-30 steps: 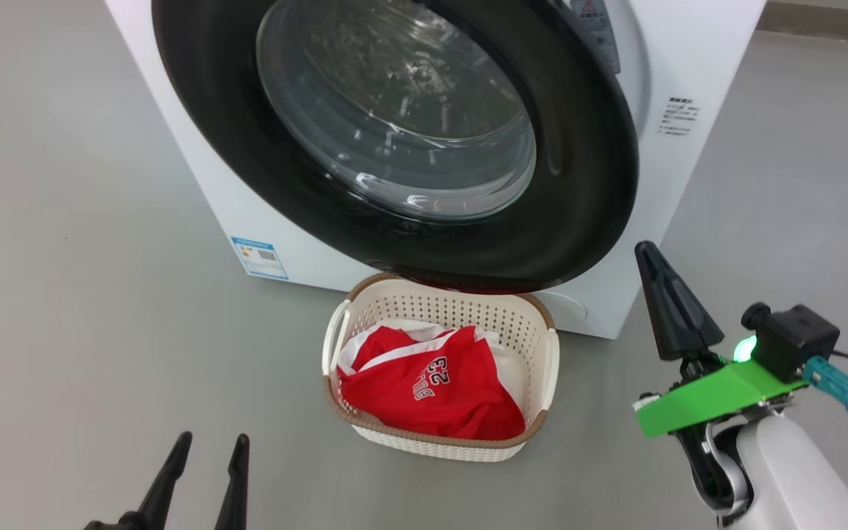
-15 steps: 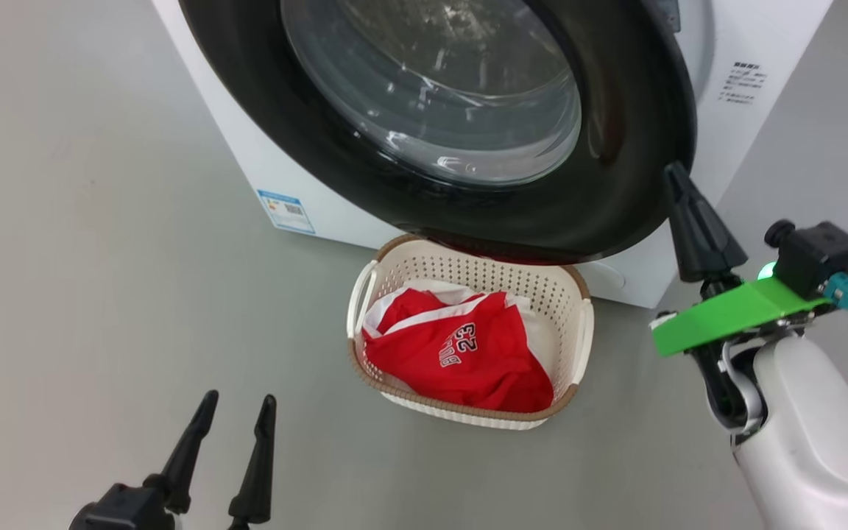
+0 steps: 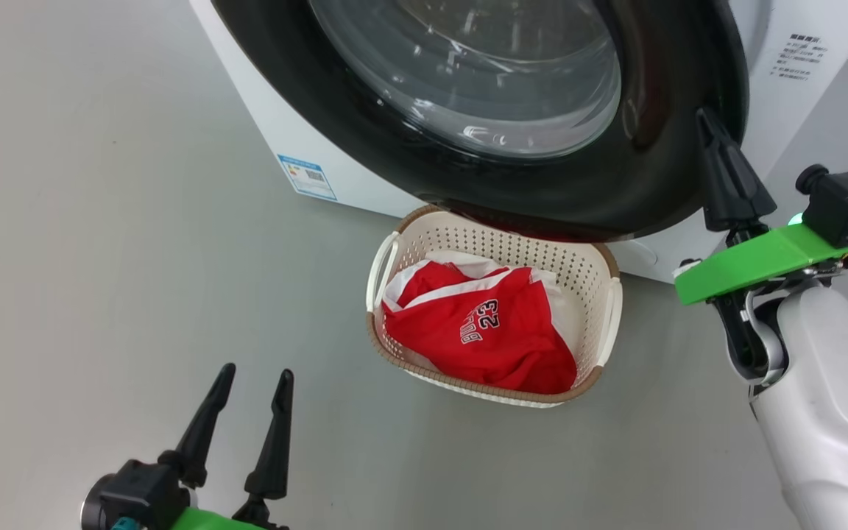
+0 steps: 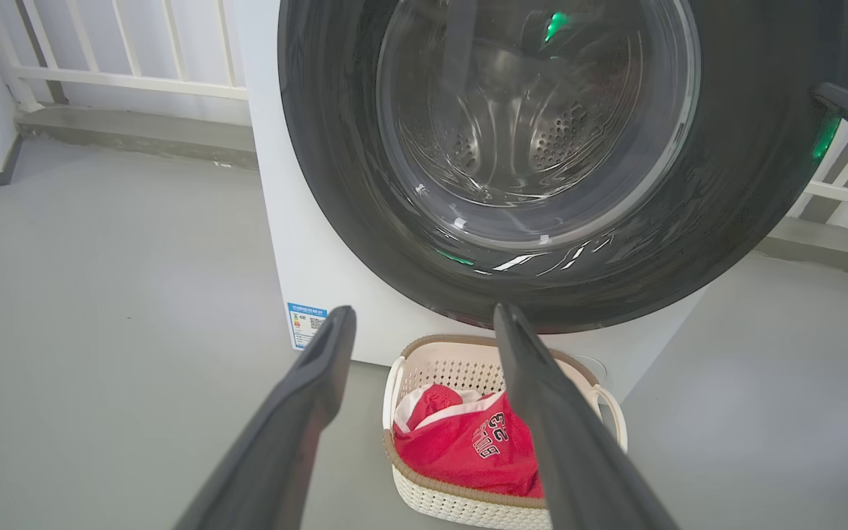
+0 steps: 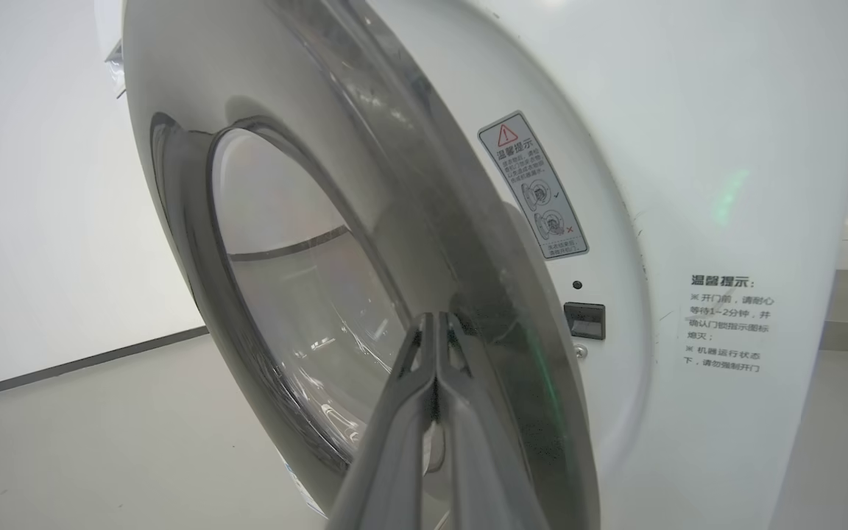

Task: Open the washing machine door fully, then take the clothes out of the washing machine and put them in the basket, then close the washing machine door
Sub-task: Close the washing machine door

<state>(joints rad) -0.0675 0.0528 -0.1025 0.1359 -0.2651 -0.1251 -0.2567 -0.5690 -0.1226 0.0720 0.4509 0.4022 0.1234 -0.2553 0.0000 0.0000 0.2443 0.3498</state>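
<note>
Floor (image 3: 85, 221): smooth, matt grey, continuous, under soft, even light. In the left wrist view, a white railing (image 4: 122, 81) of vertical bars stands at 10 o'clock above a raised grey kerb (image 4: 137, 136). A second railing section (image 4: 847, 195) runs at 3 o'clock. In the right wrist view, a plain white wall (image 5: 26, 206) occupies 9 o'clock, edged at its base by a dark skirting strip (image 5: 78, 365).

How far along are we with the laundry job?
Done: the clothes lie in the basket. In hand: the right gripper, fingers together, sits at the edge of the door, which stands ajar from the washing machine. Left: push it fully shut. The left gripper hangs open, empty.
</note>
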